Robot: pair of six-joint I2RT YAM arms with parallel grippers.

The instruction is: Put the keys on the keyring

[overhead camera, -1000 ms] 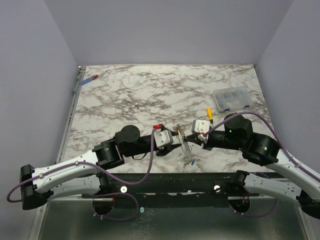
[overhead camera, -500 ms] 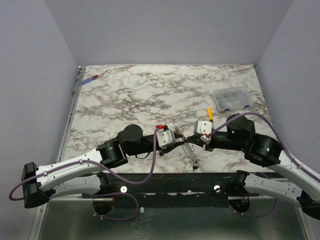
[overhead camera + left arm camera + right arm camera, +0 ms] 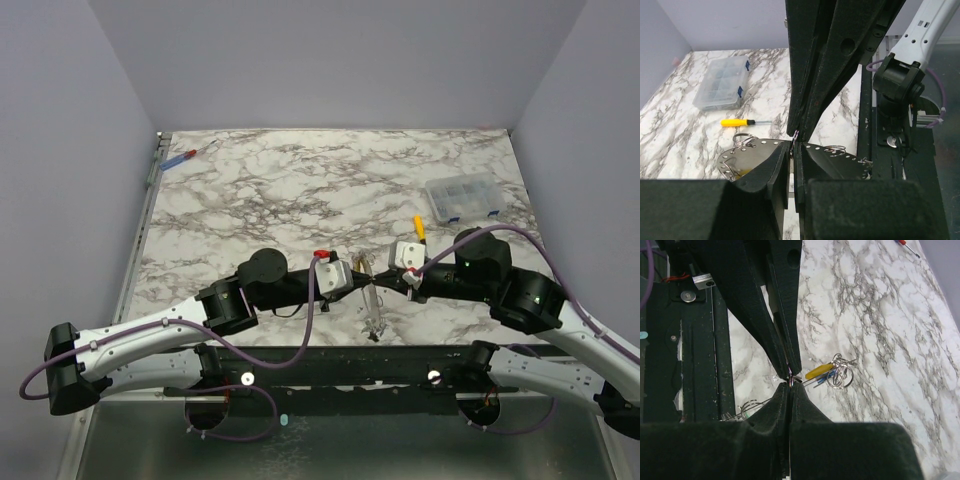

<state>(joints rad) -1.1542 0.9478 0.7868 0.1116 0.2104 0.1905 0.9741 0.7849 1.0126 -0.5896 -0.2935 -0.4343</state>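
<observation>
The keyring (image 3: 369,293) is a thin wire loop held up between my two grippers above the table's near edge. Several keys (image 3: 373,322) hang from it. The left gripper (image 3: 361,279) and the right gripper (image 3: 386,280) meet tip to tip, each shut on the wire. In the right wrist view my right gripper (image 3: 790,385) pinches the wire just below the left arm's fingers (image 3: 785,315); a yellow-capped key (image 3: 819,371), a blue one and small rings dangle beside them. In the left wrist view my left gripper (image 3: 793,145) stands nearly closed on the wire under the right arm's fingers (image 3: 825,60).
A yellow-handled screwdriver (image 3: 419,228) lies behind the right gripper, with a clear compartment box (image 3: 462,197) further back right. A red-and-blue screwdriver (image 3: 180,158) rests at the far left corner. The table's dark front rail (image 3: 330,362) runs just below the hanging keys.
The left gripper has moved right to the right gripper's tips and closed on the wire. The hanging keys have swung a little; the right gripper stayed shut.
</observation>
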